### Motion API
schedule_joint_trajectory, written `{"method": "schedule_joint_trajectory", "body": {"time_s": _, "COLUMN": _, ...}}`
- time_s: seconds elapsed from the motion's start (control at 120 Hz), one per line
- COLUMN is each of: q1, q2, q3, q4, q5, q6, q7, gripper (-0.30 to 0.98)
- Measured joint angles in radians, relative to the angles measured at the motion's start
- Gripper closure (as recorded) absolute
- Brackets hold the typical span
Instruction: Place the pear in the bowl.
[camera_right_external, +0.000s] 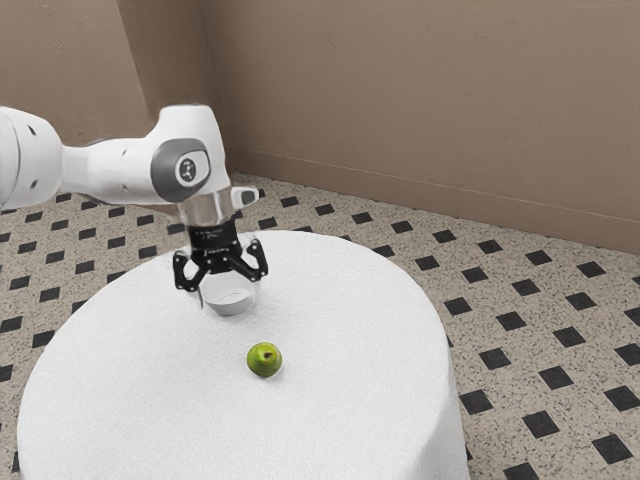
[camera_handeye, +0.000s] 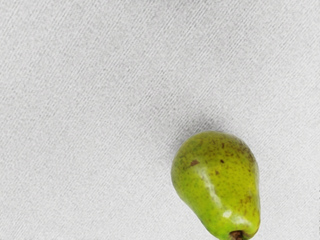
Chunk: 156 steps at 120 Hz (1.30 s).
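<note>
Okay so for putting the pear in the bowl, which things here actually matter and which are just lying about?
Part of the job:
- green pear, on the table
- white bowl
- gripper, not holding the pear

Just surroundings:
- white tablecloth
- speckled floor with dark squares
- brown wall

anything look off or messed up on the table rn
Nothing stands out. The pear has brown specks and a few darker marks that look natural, and rests on the white tablecloth. The bowl stands upright, and I see no spill.
</note>
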Motion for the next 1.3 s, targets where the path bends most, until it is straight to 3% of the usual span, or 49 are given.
{"method": "schedule_joint_trajectory", "body": {"time_s": 0.483, "q1": -0.049, "q2": 0.086, "q3": -0.002, "q4": -0.073, "q5": -0.1, "q6": 0.139, "q7": -0.231, "gripper": 0.0}}
{"method": "schedule_joint_trajectory", "body": {"time_s": 1.3, "q1": -0.068, "q2": 0.187, "q3": -0.02, "q4": -0.081, "q5": -0.123, "q6": 0.265, "q7": -0.389, "gripper": 0.0}}
